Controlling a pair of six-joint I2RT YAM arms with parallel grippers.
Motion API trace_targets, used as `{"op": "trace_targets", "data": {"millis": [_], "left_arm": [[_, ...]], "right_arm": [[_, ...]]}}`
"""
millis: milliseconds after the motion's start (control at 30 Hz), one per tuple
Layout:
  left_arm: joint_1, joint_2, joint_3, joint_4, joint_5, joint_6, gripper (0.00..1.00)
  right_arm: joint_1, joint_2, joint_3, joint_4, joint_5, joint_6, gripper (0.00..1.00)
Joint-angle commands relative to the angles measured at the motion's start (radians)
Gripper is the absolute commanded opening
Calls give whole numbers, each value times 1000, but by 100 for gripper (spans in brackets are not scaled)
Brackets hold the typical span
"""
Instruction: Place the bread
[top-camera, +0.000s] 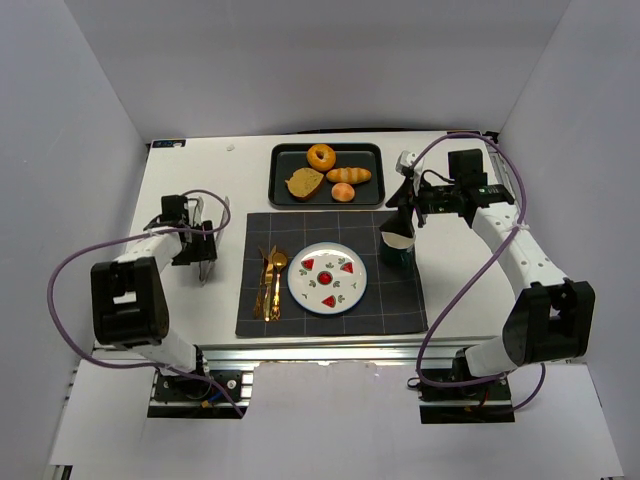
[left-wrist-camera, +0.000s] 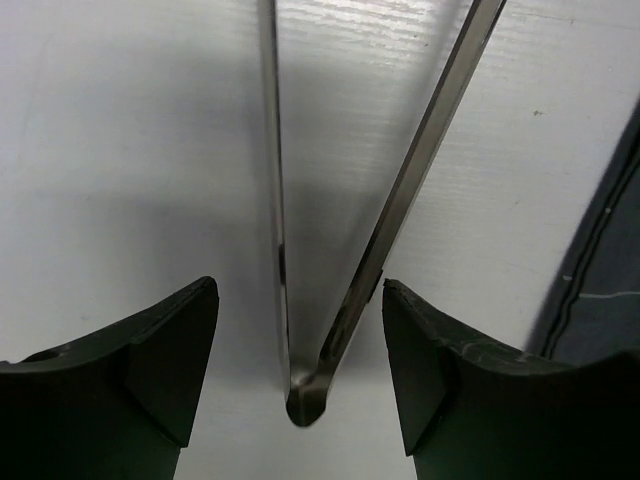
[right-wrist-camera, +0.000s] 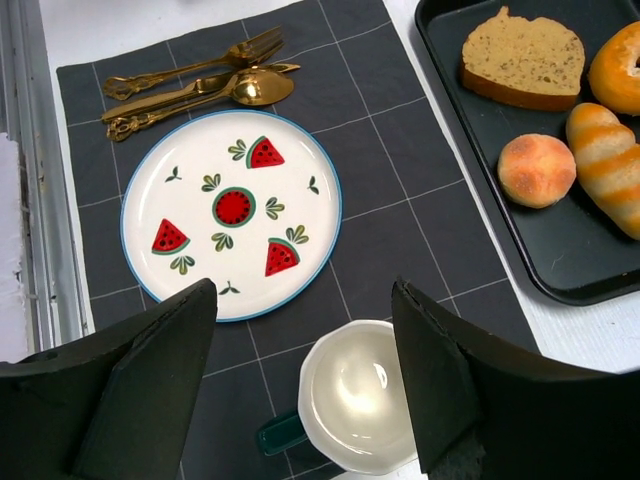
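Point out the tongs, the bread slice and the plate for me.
tongs (left-wrist-camera: 405, 200): left wrist view, on the right-hand metal arm.
bread slice (right-wrist-camera: 522, 58): right wrist view, middle of its cut face.
plate (right-wrist-camera: 150, 200): right wrist view, bare white near its left rim.

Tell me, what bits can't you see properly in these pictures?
- Left wrist view: the tongs run off the top edge, so their tips are unseen.
- Right wrist view: the bagel is cut by the right edge.
- Top view: the gold cutlery is too small to tell apart.

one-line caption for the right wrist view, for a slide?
Right gripper open over the white mug; watermelon plate empty, bread on the tray.
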Motion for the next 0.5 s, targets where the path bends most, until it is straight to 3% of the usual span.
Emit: {"op": "trace_targets", "data": {"millis": [0, 300, 433, 467], "left_arm": [[-2, 29, 54, 87, 73, 101, 76], [-11, 179, 76, 138, 95, 121, 74], [-25, 204, 56, 155, 64, 120, 66], [-25, 204, 44, 162, 64, 117, 58]], "right_arm": [[-1, -41, 1, 25, -21, -4, 75], [-3, -72, -34, 42, 5, 5, 76], [-6, -73, -30, 42, 15, 5, 76], [-9, -73, -28, 43, 15, 7, 76]]}}
